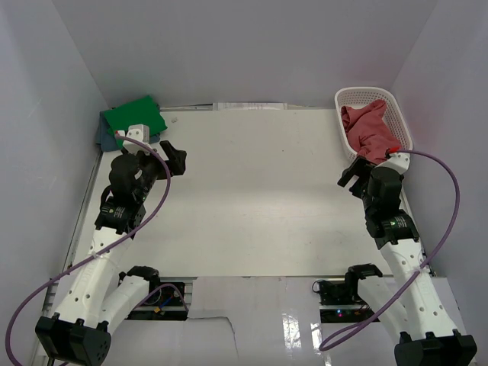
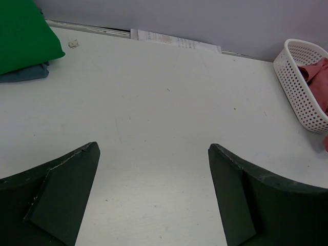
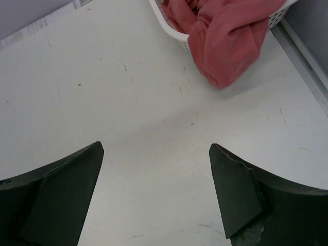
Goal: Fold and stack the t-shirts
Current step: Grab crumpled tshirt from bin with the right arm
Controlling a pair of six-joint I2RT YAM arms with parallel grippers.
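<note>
White tabletop (image 1: 259, 198), pale walls on three sides.

- Far left corner: green t-shirt (image 1: 133, 118), folded flat, on top of the blue-grey t-shirt (image 2: 25, 73). Only an edge of the blue-grey one shows beneath it.
- Far right corner: white lattice basket (image 2: 297, 89) with the brick-red t-shirt (image 1: 366, 130) bunched inside. One lobe of the cloth spills over the near rim and hangs to the table, clear in the right wrist view.
- Left gripper (image 2: 154, 147): near the green and blue-grey stack, apart from it. Jaws spread wide, only bare table between them, gripping nothing.
- Right gripper (image 3: 156, 146): just short of the basket's near end, pointing toward the overhanging red cloth, not touching it. Jaws wide apart, empty.
- Printed paper strip (image 2: 174, 40) lies along the table's far edge, against the back wall.
- Purple cable (image 1: 450, 198) loops off each arm.
</note>
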